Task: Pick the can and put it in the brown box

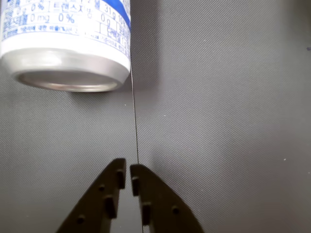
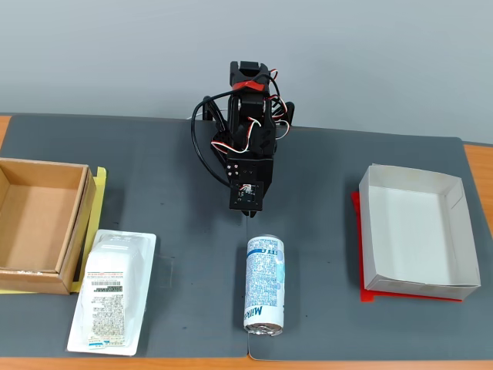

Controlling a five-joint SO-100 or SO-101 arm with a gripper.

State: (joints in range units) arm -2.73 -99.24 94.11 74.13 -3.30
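Note:
The can lies on its side on the dark grey mat, silver end toward the table's front edge. The wrist view shows it at the top left, where the can is white with blue lettering and a silver rim. My gripper enters from the bottom edge, its dark fingers together with nothing between them, a short way back from the can and slightly right of it. The arm is folded up behind the can. At the far left of the fixed view the brown box stands empty.
A flat white packet with a barcode label lies between the brown box and the can. A white shallow box sits on a red sheet at the right. A thin seam runs through the mat.

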